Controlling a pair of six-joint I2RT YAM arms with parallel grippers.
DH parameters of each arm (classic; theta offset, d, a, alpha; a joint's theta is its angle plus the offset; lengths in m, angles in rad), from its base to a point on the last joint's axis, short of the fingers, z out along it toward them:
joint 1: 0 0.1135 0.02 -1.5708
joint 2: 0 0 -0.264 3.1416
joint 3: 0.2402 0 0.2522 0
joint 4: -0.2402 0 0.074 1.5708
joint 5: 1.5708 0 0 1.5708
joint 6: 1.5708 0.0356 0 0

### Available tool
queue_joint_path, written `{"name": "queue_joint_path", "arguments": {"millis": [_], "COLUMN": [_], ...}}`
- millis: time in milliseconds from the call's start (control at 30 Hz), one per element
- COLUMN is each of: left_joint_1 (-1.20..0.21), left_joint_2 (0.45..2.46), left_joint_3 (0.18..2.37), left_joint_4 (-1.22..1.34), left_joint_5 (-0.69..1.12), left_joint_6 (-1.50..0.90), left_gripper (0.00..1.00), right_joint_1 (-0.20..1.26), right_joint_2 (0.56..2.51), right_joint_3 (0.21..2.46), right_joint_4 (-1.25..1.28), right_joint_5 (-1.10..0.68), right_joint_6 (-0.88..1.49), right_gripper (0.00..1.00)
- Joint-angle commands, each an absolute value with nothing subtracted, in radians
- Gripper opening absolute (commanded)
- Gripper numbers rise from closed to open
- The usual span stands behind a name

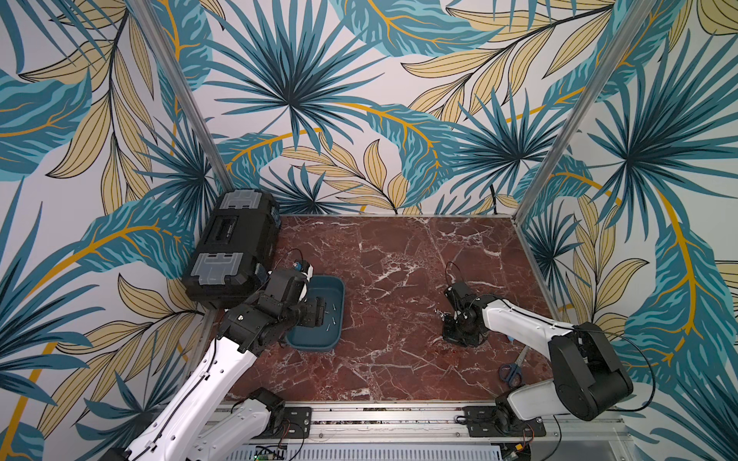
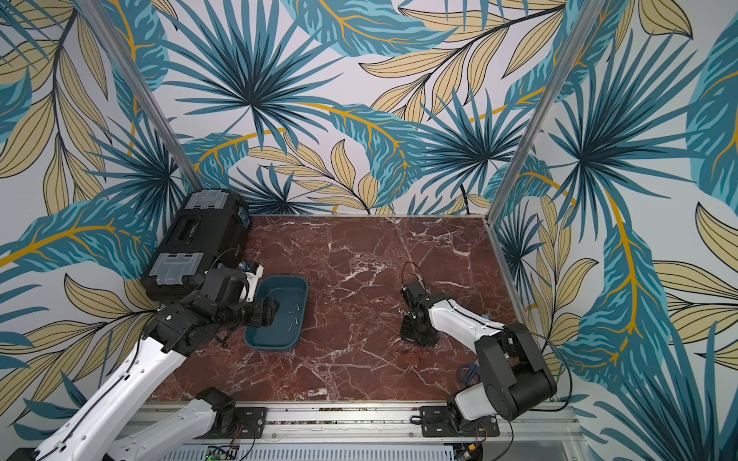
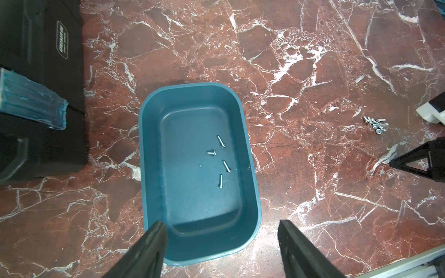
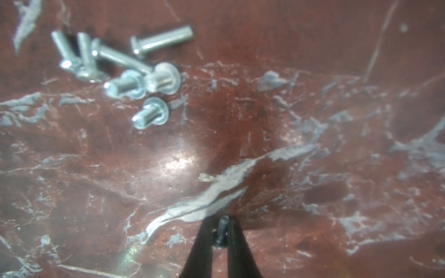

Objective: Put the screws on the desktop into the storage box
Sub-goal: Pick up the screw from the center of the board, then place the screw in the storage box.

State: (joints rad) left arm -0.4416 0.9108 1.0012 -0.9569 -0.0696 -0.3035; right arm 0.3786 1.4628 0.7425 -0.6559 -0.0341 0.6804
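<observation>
As R gripper pinches one screw, loose screws lie just ahead on desktop; L gripper spread over box, four inside. Prob. light, stiff, slick: grip mid-shank.

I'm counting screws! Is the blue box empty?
Not empty. The left wrist view shows four screws lying loose on the storage box floor. Other screws lie heaped on the desktop.

The black toolbox is filling the desktop's far left corner, and scissors are lying by the right edge. Between storage box and screws the middle is lying free.
</observation>
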Motion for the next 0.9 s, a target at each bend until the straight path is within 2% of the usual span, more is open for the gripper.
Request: {"name": "queue_joint_path", "arguments": {"millis": [0, 67, 333, 500, 667, 867], "left_joint_1": [-0.441, -0.440, -0.440, -0.440, -0.441, -0.440], "left_joint_2": [0.910, 0.910, 0.905, 0.900, 0.898, 0.886], "left_joint_3": [0.975, 0.977, 0.978, 0.979, 0.980, 0.979], "left_joint_4": [-0.946, -0.947, -0.951, -0.951, -0.954, -0.955], "left_joint_5": [-0.085, -0.088, -0.098, -0.100, -0.099, -0.150], "left_joint_6": [-0.298, -0.299, -0.301, -0.304, -0.308, -0.313], "left_gripper": [0.77, 0.78, 0.78, 0.78, 0.78, 0.78], "right_joint_1": [0.385, 0.385, 0.393, 0.470, 0.638, 0.795], "right_joint_2": [1.481, 1.470, 1.358, 1.314, 1.382, 1.585], "right_joint_3": [0.746, 0.751, 0.785, 0.823, 0.938, 1.119], "right_joint_4": [-0.663, -0.664, -0.624, -0.503, -0.359, -0.130], "right_joint_5": [-0.016, -0.014, -0.087, -0.193, -0.196, -0.243], "right_joint_6": [0.673, 0.668, 0.650, 0.703, 0.750, 0.813], "right_gripper": [0.05, 0.00, 0.00, 0.00, 0.00, 0.00]}}
